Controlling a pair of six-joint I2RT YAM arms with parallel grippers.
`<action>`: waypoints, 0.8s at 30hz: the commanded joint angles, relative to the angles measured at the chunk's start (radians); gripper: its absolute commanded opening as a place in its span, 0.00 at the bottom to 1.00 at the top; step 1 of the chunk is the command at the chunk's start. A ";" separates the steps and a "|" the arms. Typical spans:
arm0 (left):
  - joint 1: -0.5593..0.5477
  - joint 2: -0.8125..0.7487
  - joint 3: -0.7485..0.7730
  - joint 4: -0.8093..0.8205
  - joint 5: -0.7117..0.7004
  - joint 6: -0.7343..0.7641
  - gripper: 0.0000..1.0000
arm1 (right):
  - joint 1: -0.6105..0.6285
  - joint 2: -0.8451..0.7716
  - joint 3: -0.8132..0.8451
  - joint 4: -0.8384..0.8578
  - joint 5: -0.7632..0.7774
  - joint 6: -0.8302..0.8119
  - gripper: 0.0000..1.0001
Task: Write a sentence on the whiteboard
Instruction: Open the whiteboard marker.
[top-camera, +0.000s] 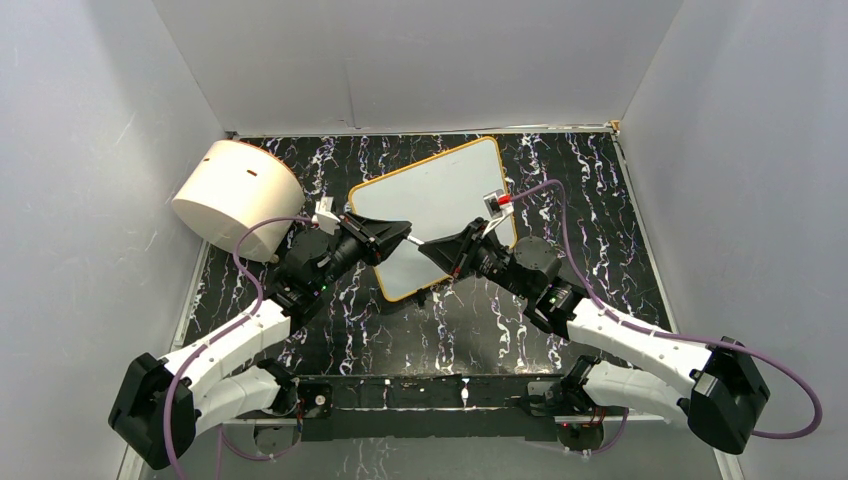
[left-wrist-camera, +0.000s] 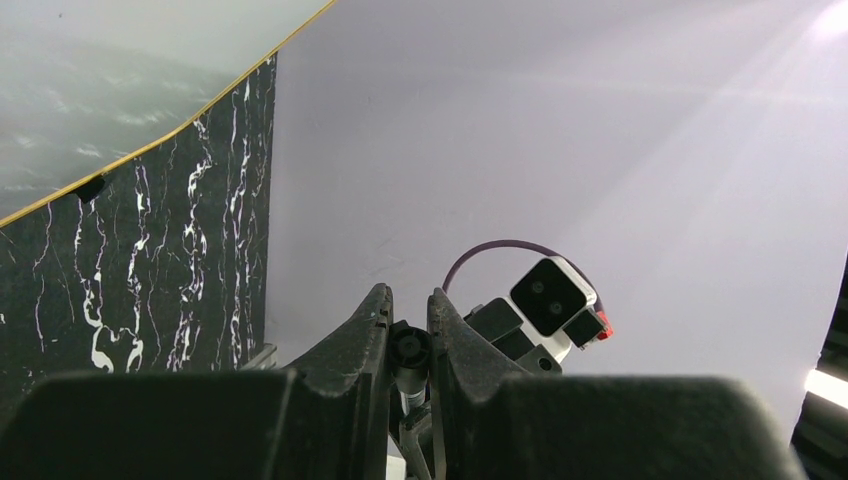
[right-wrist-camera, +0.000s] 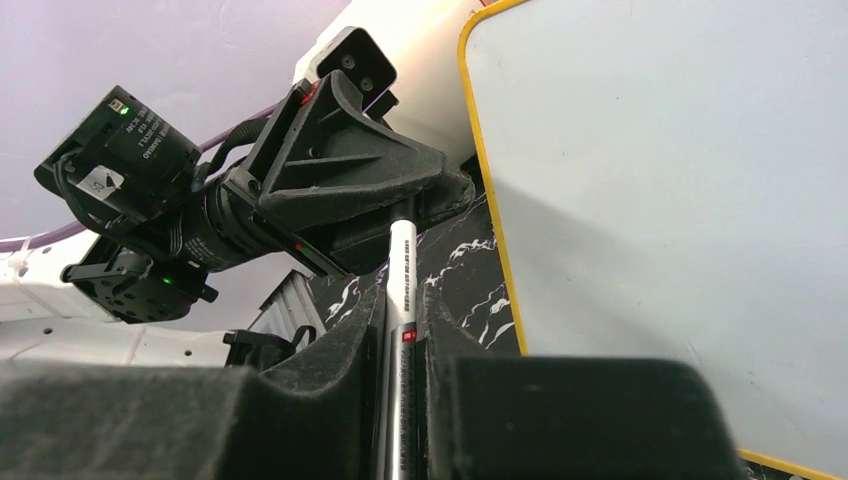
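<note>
The whiteboard (top-camera: 440, 195) lies tilted on the black marbled table, its orange-yellow rim showing, and its face is blank; no sentence is visible. It also shows in the right wrist view (right-wrist-camera: 650, 200) and at the top left of the left wrist view (left-wrist-camera: 100, 60). A white marker (top-camera: 415, 241) is held level between both grippers over the board's near-left part. My left gripper (top-camera: 404, 235) is shut on its black cap end (left-wrist-camera: 410, 350). My right gripper (top-camera: 430, 249) is shut on its white barrel (right-wrist-camera: 400, 265). The two grippers face each other, tip to tip.
A big cream cylinder (top-camera: 235, 195) lies on its side at the far left, just behind my left arm; it also shows in the right wrist view (right-wrist-camera: 420, 60). Grey walls close the table on three sides.
</note>
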 joint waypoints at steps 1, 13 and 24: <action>-0.003 -0.004 0.032 -0.028 0.014 0.050 0.00 | 0.000 -0.011 0.012 0.104 -0.033 0.010 0.11; -0.003 -0.091 -0.007 -0.011 -0.196 0.045 0.00 | -0.003 -0.043 -0.028 0.129 -0.118 -0.010 0.00; -0.002 -0.154 -0.044 0.022 -0.368 0.034 0.00 | -0.003 -0.084 -0.077 0.131 -0.151 -0.029 0.00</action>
